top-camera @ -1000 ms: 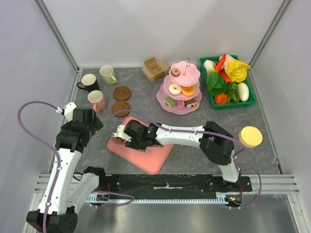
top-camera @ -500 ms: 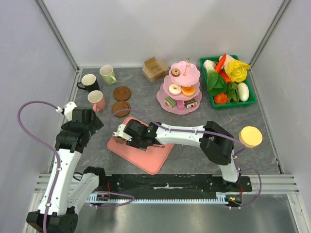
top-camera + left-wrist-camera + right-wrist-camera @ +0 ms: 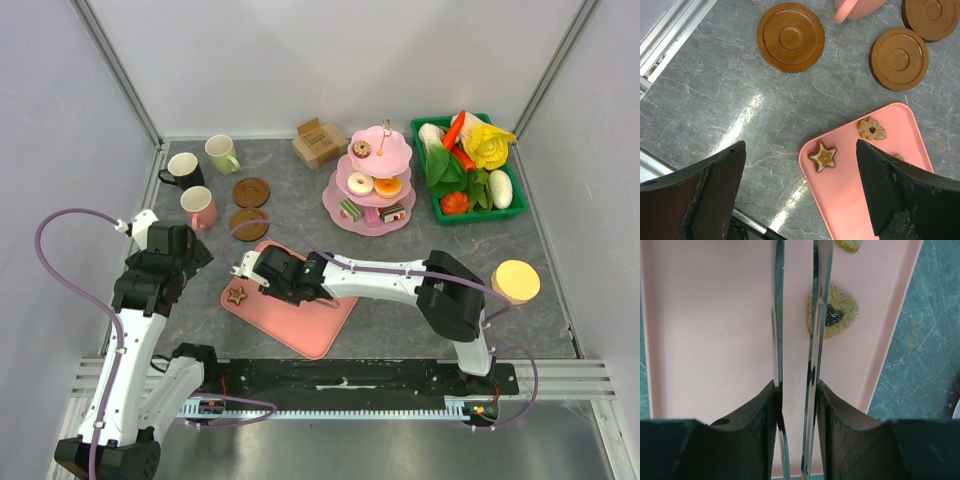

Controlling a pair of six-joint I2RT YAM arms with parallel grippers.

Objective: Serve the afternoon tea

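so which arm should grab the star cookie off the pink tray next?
Probably right. The right gripper already hangs over the pink tray, close beside the star cookie, jaws partly shut. The left gripper is open but off the tray, over bare table.

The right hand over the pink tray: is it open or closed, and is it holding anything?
Partly closed, holding metal tongs. The right hand's fingers leave a small gap, with the tongs held in it.

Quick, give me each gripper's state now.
Left gripper: open, holding nothing.
Right gripper: partly shut over the pink tray, gripping metal tongs.
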